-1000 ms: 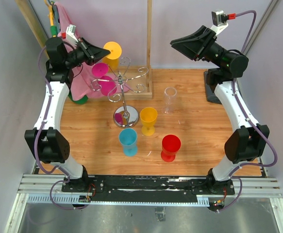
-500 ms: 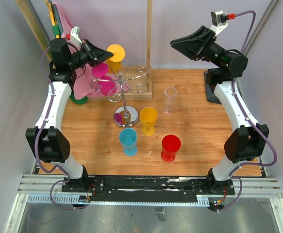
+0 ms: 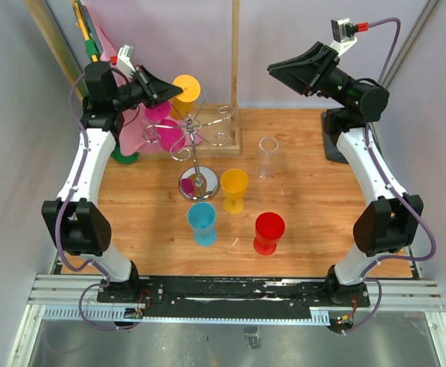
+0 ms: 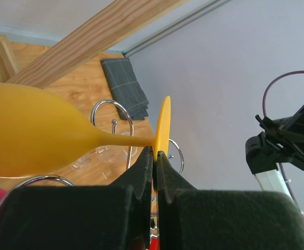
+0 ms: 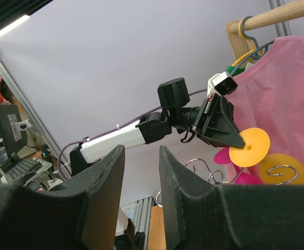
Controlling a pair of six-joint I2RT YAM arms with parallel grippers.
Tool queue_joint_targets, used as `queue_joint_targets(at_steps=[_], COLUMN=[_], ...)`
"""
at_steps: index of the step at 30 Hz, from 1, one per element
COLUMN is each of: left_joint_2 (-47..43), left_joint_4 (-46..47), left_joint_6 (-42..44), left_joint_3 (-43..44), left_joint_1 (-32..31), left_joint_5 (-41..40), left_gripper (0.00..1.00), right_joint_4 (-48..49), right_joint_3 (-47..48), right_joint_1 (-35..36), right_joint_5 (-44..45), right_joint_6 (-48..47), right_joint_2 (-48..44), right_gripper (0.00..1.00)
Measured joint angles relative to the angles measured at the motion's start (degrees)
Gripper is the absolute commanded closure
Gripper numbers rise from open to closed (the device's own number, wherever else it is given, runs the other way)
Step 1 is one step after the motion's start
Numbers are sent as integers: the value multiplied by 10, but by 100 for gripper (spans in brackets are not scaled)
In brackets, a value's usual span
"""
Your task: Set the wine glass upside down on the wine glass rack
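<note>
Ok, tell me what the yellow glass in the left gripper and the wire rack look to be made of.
The yellow wine glass is probably plastic: opaque, one even colour, with only a soft sheen. The wine glass rack looks like polished silver metal, with thin bent wire arms and a round base that mirrors its surroundings.

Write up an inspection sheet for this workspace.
Surface: wooden table, no spills seen.
Job's things: wine glass rack upright, pink glasses among its arms; yellow wine glass held by its foot.
Clutter: yellow glass, blue glass, red glass, clear glass standing upright; pink cloth at left.
Grippers: left gripper shut on the glass's foot; right gripper open, empty, raised.
Cables: purple cable loops beside the right arm, clear of glasses.
Surroundings: wooden frame behind the rack.
</note>
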Motion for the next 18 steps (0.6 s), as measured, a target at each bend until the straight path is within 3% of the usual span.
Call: queue_joint_targets(at_steps=[18], left_joint_2=[8], left_joint_4=[-44], left_joint_6=[17], left_joint_3=[0], left_joint_1=[-9], left_joint_5=[-2], left_gripper=[100], right_joint_4=[0], right_joint_3=[-8], right_joint_1=[0], right_joint_5=[0], right_joint_6=[0], right_joint_2=[0], right_gripper=[66])
